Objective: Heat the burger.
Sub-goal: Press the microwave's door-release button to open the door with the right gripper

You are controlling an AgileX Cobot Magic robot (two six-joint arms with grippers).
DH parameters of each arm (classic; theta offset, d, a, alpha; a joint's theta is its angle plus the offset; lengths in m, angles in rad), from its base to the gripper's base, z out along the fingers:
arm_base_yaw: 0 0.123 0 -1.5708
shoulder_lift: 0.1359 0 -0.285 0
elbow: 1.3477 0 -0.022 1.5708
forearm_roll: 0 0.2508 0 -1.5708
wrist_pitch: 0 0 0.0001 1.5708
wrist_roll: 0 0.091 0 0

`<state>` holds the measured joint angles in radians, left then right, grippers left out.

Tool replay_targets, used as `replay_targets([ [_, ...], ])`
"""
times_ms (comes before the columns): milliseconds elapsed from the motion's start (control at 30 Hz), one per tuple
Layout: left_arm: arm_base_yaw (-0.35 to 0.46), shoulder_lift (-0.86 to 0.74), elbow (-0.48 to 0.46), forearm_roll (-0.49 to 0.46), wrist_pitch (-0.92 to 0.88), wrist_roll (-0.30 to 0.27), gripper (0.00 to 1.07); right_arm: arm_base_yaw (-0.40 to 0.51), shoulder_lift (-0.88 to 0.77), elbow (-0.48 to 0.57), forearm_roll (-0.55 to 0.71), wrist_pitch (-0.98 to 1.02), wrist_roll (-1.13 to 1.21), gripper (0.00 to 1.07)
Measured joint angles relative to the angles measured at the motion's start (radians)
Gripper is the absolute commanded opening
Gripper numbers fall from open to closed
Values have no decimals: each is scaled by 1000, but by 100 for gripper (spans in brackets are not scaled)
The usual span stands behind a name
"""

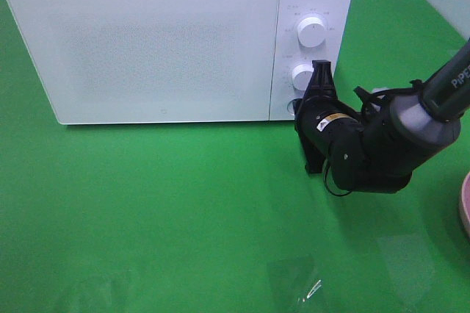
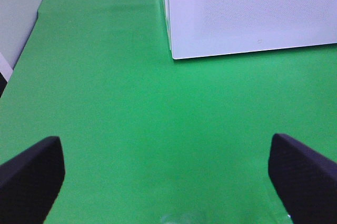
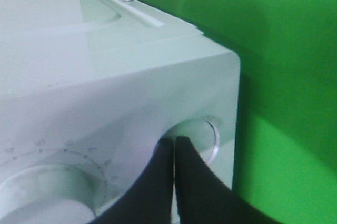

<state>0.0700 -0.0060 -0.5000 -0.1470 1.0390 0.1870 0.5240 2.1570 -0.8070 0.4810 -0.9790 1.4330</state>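
Plainly together, the right gripper's (image 3: 174, 145) jaws meet at the round button (image 3: 209, 135) of the shut microwave (image 1: 147, 41) toward the tabletop's (image 1: 147, 203) far edge. The left gripper's (image 2: 166, 153) jaws stand wide apart. No view shows the burger, so I cannot tell its place or heading.

high camera looks down on the microwave (image 1: 147, 41) — both wrist views share it, the right one very close.

White letters "PIPE", cut off at the edge, stand on the right arm (image 1: 449, 87); microwave (image 1: 147, 41) markings unreadable.
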Motion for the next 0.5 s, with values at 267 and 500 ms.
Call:
replay_targets([
  [267,0,0,0,0,0,0,98,0,5,-14,21,10,-38,0],
  [500,0,0,0,0,0,0,98,-1,6,-37,29,39,-44,0],
])
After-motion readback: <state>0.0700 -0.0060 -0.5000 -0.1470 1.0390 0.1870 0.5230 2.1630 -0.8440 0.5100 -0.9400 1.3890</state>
